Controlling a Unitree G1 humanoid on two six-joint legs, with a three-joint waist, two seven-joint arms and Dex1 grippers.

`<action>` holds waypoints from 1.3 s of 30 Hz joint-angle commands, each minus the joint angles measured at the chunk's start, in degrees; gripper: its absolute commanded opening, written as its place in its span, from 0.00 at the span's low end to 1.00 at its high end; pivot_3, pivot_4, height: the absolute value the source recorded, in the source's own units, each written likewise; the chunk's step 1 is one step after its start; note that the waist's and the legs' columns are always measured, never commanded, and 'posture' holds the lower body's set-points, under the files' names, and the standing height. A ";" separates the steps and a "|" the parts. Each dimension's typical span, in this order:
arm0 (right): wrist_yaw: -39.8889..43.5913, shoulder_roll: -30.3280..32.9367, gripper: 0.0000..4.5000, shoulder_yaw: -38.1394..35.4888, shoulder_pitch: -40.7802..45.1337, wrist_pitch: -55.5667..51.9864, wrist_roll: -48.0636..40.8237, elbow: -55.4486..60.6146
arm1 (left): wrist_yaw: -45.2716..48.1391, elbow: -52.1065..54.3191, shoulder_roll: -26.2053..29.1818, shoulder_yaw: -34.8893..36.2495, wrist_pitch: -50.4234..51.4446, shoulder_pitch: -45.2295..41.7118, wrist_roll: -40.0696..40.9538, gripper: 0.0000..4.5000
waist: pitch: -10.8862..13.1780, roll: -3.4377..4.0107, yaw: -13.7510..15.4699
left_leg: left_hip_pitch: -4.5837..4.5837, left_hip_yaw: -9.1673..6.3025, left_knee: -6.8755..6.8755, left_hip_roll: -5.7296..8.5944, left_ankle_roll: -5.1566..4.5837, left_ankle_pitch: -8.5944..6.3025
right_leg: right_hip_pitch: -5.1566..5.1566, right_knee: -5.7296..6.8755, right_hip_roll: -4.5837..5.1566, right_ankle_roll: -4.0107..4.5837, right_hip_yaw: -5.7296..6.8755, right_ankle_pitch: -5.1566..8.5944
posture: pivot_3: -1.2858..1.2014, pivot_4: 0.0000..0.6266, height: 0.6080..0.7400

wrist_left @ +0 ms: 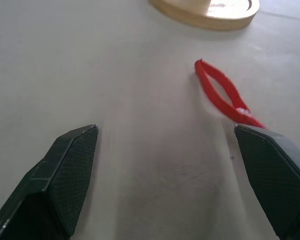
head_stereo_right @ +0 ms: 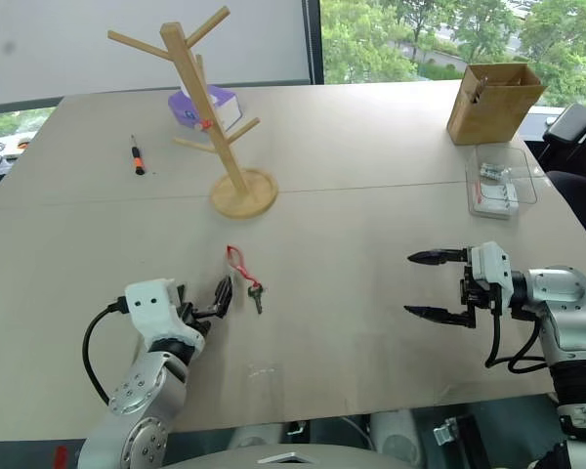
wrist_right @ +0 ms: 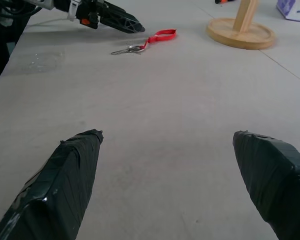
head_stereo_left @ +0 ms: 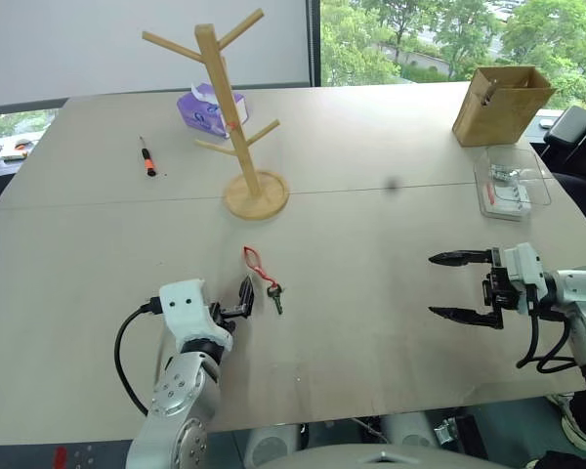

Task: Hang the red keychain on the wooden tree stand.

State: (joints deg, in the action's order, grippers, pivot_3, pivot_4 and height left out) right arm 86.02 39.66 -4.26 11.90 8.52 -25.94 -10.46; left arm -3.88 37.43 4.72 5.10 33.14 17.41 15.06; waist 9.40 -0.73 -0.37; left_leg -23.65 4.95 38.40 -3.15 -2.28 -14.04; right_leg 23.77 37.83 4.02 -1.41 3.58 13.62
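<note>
The red keychain [head_stereo_left: 257, 268] lies flat on the table, its red cord loop pointing toward the wooden tree stand [head_stereo_left: 227, 107] and its dark key [head_stereo_left: 275, 299] at the near end. My left gripper [head_stereo_left: 236, 303] is open just short of it, low over the table. In the left wrist view the red keychain [wrist_left: 217, 92] lies ahead of one finger, outside the gap. My right gripper [head_stereo_left: 433, 285] hangs open and holds nothing at the right of the table, pointing toward the keychain [wrist_right: 160, 36]. The stand's round base [head_stereo_left: 256, 193] sits a little beyond the keychain.
An orange-handled screwdriver [head_stereo_left: 147, 156] lies at the far left. A purple tissue pack [head_stereo_left: 210, 107] sits behind the stand. A brown box [head_stereo_left: 501, 103] and a clear plastic tray [head_stereo_left: 511, 182] occupy the far right. The table's front edge runs close behind both grippers.
</note>
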 commanded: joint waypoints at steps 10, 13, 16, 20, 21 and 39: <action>1.68 1.88 1.00 -1.20 -4.46 3.89 -1.40 2.13 | -0.38 8.23 0.63 -0.62 7.93 -6.16 0.33 1.00 | 0.01 -0.03 1.06 | 0.00 0.00 0.02 -0.01 0.00 0.00 | -0.02 -0.04 0.01 0.15 -0.09 -0.08 | 0.52 0.24 1.00; 1.19 2.01 1.00 -1.11 -4.76 4.07 -1.51 2.39 | 0.01 8.67 2.30 -2.04 11.47 -6.85 -0.30 1.00 | 0.02 -0.04 1.16 | 0.00 -0.09 0.04 0.03 0.00 0.00 | -0.02 -0.03 -0.02 0.05 0.02 0.06 | 0.52 0.24 1.00; 0.74 2.22 1.00 -1.12 -5.36 3.74 -1.79 3.36 | -0.11 9.17 2.84 -2.95 15.45 -7.36 -0.26 1.00 | 0.02 -0.04 1.21 | 0.00 -0.16 0.08 0.02 0.01 0.01 | -0.05 0.00 -0.02 0.14 0.03 0.14 | 0.52 0.24 1.00; 0.60 2.59 1.00 -1.03 -5.64 3.15 -2.17 4.11 | 0.31 9.38 3.02 -3.27 17.47 -8.43 -0.19 1.00 | 0.02 -0.05 1.20 | -0.02 -0.16 0.09 0.02 0.01 0.00 | -0.05 -0.01 0.00 0.16 0.00 0.12 | 0.52 0.24 1.00; 0.72 2.74 1.00 -1.11 -5.62 3.12 -2.31 4.00 | 0.34 9.31 2.96 -3.55 17.85 -8.66 -0.22 1.00 | 0.02 -0.05 1.19 | -0.02 -0.16 0.09 0.02 0.00 0.01 | -0.05 -0.01 0.00 0.19 0.00 0.11 | 0.52 0.24 1.00; -0.67 2.28 1.00 -0.39 -4.29 0.51 -2.77 5.81 | -1.29 5.78 3.09 -4.56 26.42 -14.10 -4.80 1.00 | 0.03 -0.06 1.21 | -0.02 -0.18 0.09 0.06 0.01 0.01 | -0.06 -0.01 -0.02 0.17 0.00 0.09 | 0.52 0.24 1.00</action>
State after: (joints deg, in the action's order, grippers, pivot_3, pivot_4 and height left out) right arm 85.31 41.97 -4.03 6.81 9.01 -27.73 -6.57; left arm -5.25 42.24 7.46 0.75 59.43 3.76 10.81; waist 9.42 -0.79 0.84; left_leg -23.68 4.77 38.49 -3.08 -2.27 -14.03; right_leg 23.71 37.82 4.01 -1.25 3.58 13.70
